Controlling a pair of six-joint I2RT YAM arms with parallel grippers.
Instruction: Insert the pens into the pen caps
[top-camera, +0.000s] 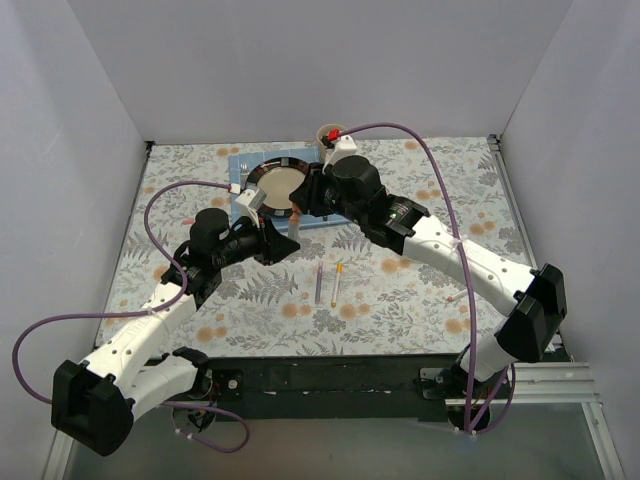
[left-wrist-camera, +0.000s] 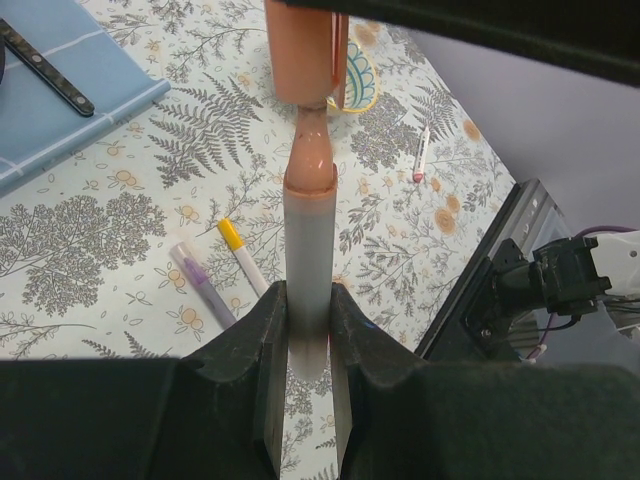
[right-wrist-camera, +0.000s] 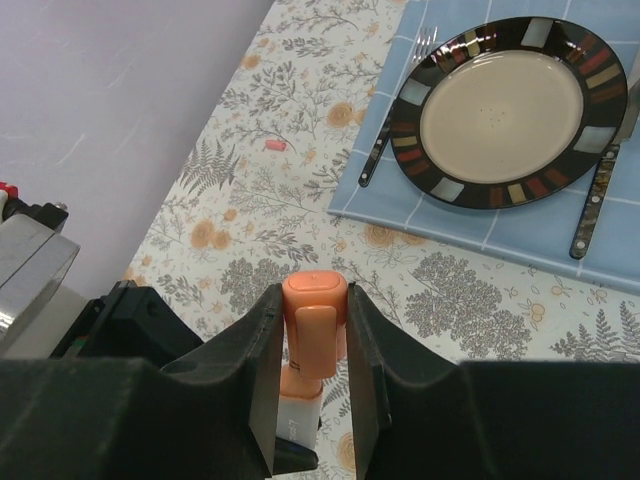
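Note:
My left gripper is shut on the whitish barrel of the orange pen and holds it above the table. My right gripper is shut on the orange cap. The cap sits over the pen's tip, and the pen's orange neck still shows below it. In the top view both grippers meet near the mat's front edge, the left below the right. The purple pen and the yellow pen lie side by side on the cloth. The pink pen lies to the right. A pink cap lies on the cloth.
A blue mat at the back holds a dark-rimmed plate, with a fork on one side and a knife on the other. A white cup stands behind it. Purple cables loop over the arms.

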